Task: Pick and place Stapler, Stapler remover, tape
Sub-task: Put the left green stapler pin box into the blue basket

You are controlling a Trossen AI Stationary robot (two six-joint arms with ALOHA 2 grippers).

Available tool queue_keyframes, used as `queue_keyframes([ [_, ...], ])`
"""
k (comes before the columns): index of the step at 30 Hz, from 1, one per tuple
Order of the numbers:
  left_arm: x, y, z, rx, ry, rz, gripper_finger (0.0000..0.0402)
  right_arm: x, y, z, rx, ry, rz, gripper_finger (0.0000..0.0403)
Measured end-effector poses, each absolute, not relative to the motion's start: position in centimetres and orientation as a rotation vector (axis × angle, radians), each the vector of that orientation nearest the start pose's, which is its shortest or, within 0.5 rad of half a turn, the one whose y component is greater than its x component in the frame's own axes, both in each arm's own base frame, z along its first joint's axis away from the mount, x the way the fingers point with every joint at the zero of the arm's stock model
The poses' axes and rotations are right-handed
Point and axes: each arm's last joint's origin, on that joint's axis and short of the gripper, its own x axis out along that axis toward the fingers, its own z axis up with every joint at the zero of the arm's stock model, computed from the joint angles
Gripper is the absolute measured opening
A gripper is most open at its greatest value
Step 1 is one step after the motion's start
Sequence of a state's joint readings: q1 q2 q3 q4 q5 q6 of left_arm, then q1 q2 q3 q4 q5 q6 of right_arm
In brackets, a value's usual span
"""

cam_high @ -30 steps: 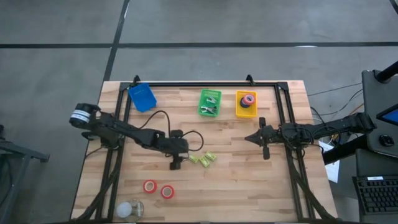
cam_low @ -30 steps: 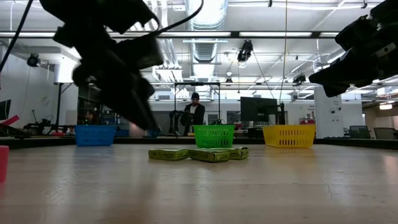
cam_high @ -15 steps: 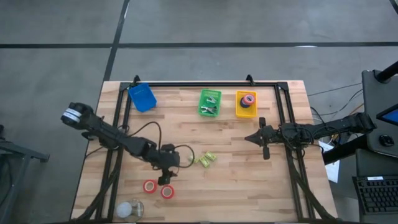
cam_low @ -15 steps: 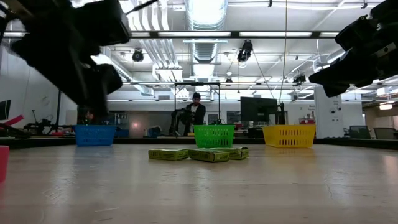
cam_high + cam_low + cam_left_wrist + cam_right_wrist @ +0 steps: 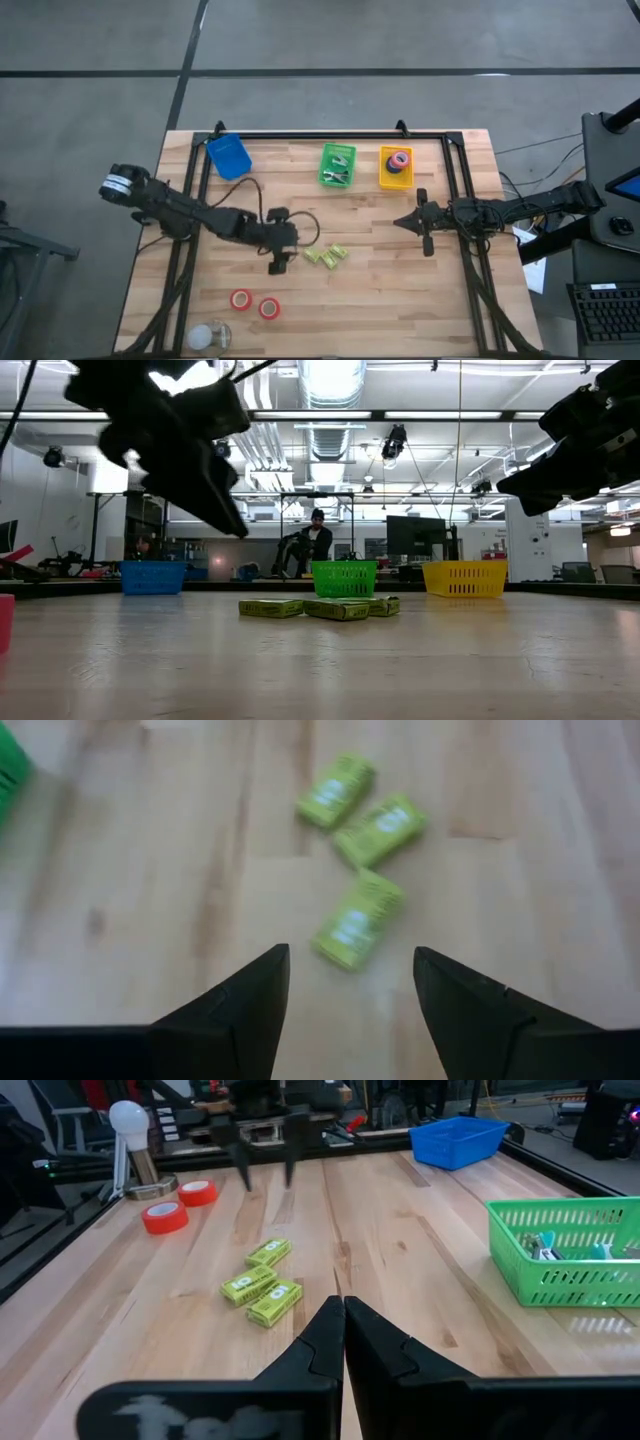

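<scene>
The left gripper hangs empty with its fingers spread, just beside three small yellow-green boxes clustered mid-table, the nearest lying flat and aslant between its fingertips in the left wrist view; their label print is too blurred to read. Two red tape rolls lie near it toward the table's front edge. The right gripper waits shut and empty well apart, so the left arm looks nearer.

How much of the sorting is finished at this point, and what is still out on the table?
Done: two tape rolls sit in the yellow basket, and small tools fill the green basket. In hand: nothing; the left gripper hovers open by three green boxes; the right gripper waits shut. Left: those boxes, two red tape rolls; the blue basket looks empty.
</scene>
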State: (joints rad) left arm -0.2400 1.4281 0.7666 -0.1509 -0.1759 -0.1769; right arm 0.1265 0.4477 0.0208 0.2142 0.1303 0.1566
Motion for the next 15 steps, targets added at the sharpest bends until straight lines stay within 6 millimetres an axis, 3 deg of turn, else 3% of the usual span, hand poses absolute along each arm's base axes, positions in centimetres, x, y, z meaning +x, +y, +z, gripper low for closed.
queue_keyframes([
  [5,28.2,-3.8,18.8,0.011,0.791,-0.026,0.0218,12.4,1.2,15.1,0.129,0.21,-0.021,0.0009],
  [15,31.2,-4.2,15.6,0.118,0.862,-0.098,0.0218,12.4,1.2,15.1,0.129,0.21,-0.02,0.0009],
])
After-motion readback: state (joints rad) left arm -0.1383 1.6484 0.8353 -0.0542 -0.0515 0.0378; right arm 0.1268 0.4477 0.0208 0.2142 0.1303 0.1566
